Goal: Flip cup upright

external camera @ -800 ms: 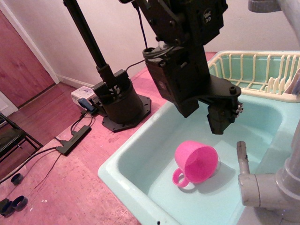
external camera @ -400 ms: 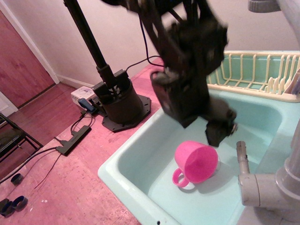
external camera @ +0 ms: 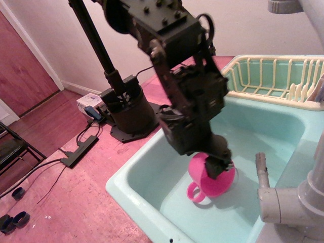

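Note:
The bright pink cup (external camera: pixel 218 185) lies on its side on the floor of the pale green sink (external camera: pixel 142 172), mouth toward the lower right, its loop handle (external camera: pixel 195 194) at its lower left. My black gripper (external camera: pixel 218 167) has come down from above to the cup's upper rim. Its fingertips sit right at the rim and partly hide the mouth. The arm blocks the view of the jaws, so I cannot tell whether they are open or shut, or whether they hold the rim.
A grey faucet spout (external camera: pixel 262 172) and pipe (external camera: pixel 298 200) stand at the sink's right. A cream dish rack (external camera: pixel 273 76) sits behind the sink. The arm's black base (external camera: pixel 129 114) stands on the pink surface to the left, with cables (external camera: pixel 76 149) on that surface.
The arm has swung left and down. The gripper has dropped from above and right of the cup to the cup's rim. The cup has barely moved.

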{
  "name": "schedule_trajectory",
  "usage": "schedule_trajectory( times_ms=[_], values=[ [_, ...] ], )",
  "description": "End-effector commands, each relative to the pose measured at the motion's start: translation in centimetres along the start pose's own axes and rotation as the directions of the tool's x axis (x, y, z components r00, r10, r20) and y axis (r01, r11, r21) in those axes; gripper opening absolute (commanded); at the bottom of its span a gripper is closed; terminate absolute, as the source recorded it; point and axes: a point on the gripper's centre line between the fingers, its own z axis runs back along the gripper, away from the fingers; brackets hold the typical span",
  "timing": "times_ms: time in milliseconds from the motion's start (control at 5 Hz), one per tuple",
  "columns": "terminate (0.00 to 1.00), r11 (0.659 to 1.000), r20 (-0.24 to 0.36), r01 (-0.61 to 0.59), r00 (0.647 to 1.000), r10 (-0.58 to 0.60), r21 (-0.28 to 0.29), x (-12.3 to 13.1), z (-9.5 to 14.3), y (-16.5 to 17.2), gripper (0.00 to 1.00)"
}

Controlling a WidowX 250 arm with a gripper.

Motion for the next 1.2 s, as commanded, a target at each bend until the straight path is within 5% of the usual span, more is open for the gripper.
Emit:
schedule_trajectory(
  times_ms=[0, 200, 600, 800, 1000],
  values=[
    [0.0, 0.998, 0.012, 0.0, 1.0, 0.0, 0.067, 1.0, 1.2, -1.1, 1.0],
    [0.0, 0.997, -0.012, -0.029, 0.999, 0.029, 0.071, 1.1, 1.9, -1.7, 0.0],
    [0.0, 0.963, -0.015, -0.201, 0.978, 0.207, 0.179, 1.2, 2.1, -3.6, 0.0],
    [0.0, 0.919, 0.014, -0.298, 0.952, 0.305, 0.259, 1.7, 2.3, -3.2, 1.0],
    [0.0, 0.909, 0.002, -0.309, 0.947, 0.321, 0.28, 1.3, 4.2, -2.4, 1.0]
  ],
)
